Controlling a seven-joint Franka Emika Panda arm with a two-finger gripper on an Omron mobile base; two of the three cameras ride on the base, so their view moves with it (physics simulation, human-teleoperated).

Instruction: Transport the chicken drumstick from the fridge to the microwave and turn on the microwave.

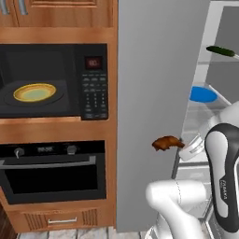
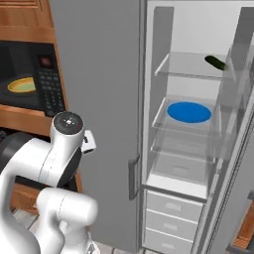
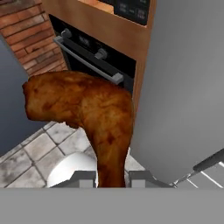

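The chicken drumstick [image 1: 167,143] is out of the fridge [image 2: 149,124] and held in the air in front of the fridge's grey side, level with the oven, which sits below the microwave. My hand [image 3: 111,177] is clamped on its thin bone end, with the thick lumpy end sticking well out past the fingers.

Going from largest to smallest, these are the things I judge could go wrong.

The fridge is tall and grey, and its flat side stands just beside the drumstick. If I swing the arm toward the cabinets too tightly, the meat could scrape that wall and twist out of my grip.

The microwave [image 1: 53,81] is black and set in the wooden cabinet, up and to the left of the drumstick. Its cavity looks open, with a yellow plate [image 1: 35,92] inside. I must lift a good way, and a low approach could knock the meat against the lower edge of the opening.

The drumstick itself is the smallest worry. I hold it by one narrow end only, so a sudden move could make it pivot or slip.
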